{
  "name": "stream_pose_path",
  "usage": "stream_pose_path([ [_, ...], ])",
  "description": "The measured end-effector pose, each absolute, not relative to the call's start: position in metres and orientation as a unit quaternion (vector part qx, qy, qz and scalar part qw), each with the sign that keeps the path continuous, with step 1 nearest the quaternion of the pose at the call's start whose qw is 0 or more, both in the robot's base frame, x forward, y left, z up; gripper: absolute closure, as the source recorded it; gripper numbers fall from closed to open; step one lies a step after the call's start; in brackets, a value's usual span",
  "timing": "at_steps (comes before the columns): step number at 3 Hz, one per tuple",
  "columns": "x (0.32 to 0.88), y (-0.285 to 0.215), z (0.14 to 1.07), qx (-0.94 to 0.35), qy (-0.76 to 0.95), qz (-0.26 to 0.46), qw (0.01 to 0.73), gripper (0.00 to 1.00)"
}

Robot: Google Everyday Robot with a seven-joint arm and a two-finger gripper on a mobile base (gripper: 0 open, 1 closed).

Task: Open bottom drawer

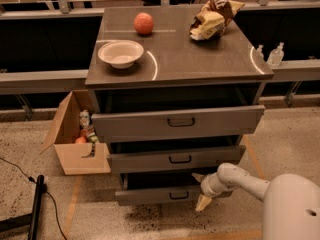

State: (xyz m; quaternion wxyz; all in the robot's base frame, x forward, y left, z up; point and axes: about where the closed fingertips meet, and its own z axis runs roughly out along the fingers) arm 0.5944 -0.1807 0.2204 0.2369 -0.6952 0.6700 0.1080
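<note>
The bottom drawer (pixel 155 195) is the lowest grey front of the cabinet, with a small dark loop handle (pixel 179 195). It stands a little way out, with a dark gap above its front. My gripper (pixel 200 189) is at the right part of this drawer's front, just right of the handle. One finger (pixel 198 176) points up at the drawer's top edge and the other (pixel 203 203) hangs below the front. The fingers are spread apart and hold nothing. My white arm (pixel 245 181) reaches in from the lower right.
The middle drawer (pixel 175 159) and the top drawer (pixel 177 123) also stand partly out. On the cabinet top are a white bowl (pixel 120 53), a red apple (pixel 143 23) and a chip bag (pixel 214 19). An open cardboard box (pixel 75 134) sits on the floor at the left, and a black pole (pixel 36 204) at the lower left.
</note>
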Motion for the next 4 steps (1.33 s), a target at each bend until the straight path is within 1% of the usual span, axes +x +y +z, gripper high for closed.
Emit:
stream_pose_path([
  [2, 0.571, -0.188, 0.247, -0.695, 0.671, 0.116, 0.231, 0.61],
  [3, 0.58, -0.192, 0.253, -0.688, 0.679, 0.101, 0.236, 0.85],
  [4, 0.599, -0.193, 0.253, -0.678, 0.688, 0.076, 0.248, 1.0],
])
